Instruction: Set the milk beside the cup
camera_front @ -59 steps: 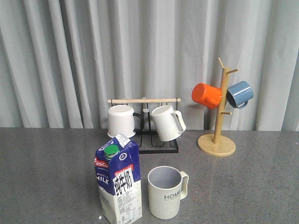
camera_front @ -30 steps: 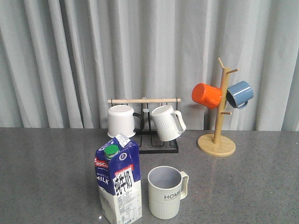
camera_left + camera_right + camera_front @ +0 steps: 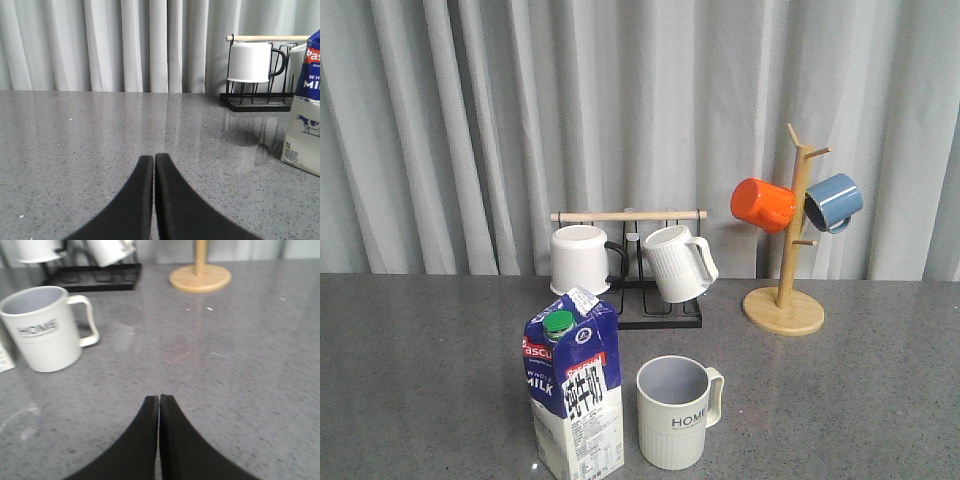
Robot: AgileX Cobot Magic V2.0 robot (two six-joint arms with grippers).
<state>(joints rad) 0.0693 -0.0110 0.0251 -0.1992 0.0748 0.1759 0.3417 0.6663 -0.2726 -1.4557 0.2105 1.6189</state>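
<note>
The blue-and-white milk carton [image 3: 572, 390] with a green cap stands upright at the table's front, just left of the cream ribbed "HOME" cup [image 3: 675, 411], a small gap between them. The carton's edge shows in the left wrist view [image 3: 305, 105]; the cup shows in the right wrist view [image 3: 45, 327]. My left gripper [image 3: 153, 157] is shut and empty, low over the table left of the carton. My right gripper [image 3: 159, 397] is shut and empty, right of the cup. Neither gripper shows in the front view.
A black rack [image 3: 655, 312] with a white black-handled mug [image 3: 580, 260] and a white ribbed mug [image 3: 677, 263] stands behind. A wooden mug tree [image 3: 786, 300] with an orange mug [image 3: 762, 204] and a blue mug [image 3: 834, 201] stands back right.
</note>
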